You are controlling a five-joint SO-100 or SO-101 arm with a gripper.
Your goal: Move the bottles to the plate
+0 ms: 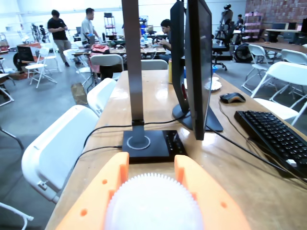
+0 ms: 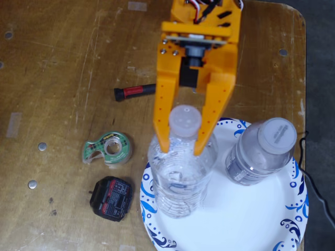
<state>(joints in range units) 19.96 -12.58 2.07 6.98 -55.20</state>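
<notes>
In the fixed view my orange gripper (image 2: 182, 149) reaches down from the top, its two fingers (image 2: 163, 117) pressed against the neck and white cap of a crinkled clear bottle (image 2: 180, 180). That bottle is upright over the left part of the white, blue-patterned plate (image 2: 246, 219). A second clear bottle (image 2: 259, 151) with a white cap stands on the plate's right side, apart from the gripper. In the wrist view the ribbed white cap (image 1: 153, 203) fills the space between the orange fingers of the gripper (image 1: 151, 160).
Left of the plate lie a green tape dispenser (image 2: 107, 148) and a small black device (image 2: 111, 197). A red-and-black handled tool (image 2: 137, 92) lies behind the gripper. The wrist view shows monitor stands (image 1: 144, 143), a keyboard (image 1: 276, 136) and white chairs (image 1: 57, 148).
</notes>
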